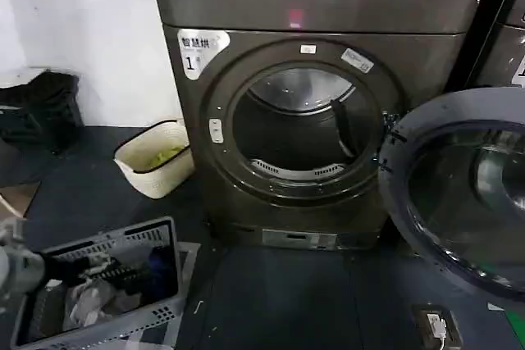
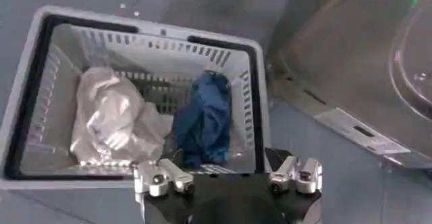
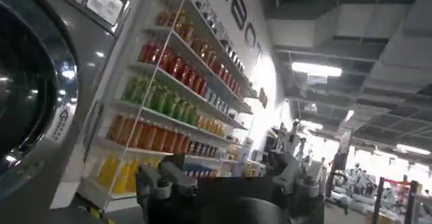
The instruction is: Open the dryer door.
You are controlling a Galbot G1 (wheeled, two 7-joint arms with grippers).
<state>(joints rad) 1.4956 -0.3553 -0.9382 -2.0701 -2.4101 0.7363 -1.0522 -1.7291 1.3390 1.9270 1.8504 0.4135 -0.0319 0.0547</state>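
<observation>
While dryer door (image 1: 459,194) hangs open, left gripper (image 2: 228,178) jaws over basket (image 2: 40,77).

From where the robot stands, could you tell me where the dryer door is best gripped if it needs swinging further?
Probably the free rim of the dryer door, away from its hinge on the dryer. The door already stands swung out to the robot's right, grey inner face showing, so the right arm coming from the front seems most suitable.

Black end effector (image 2: 228,178) body, silver metal finger mounts, pale grey arm.
</observation>
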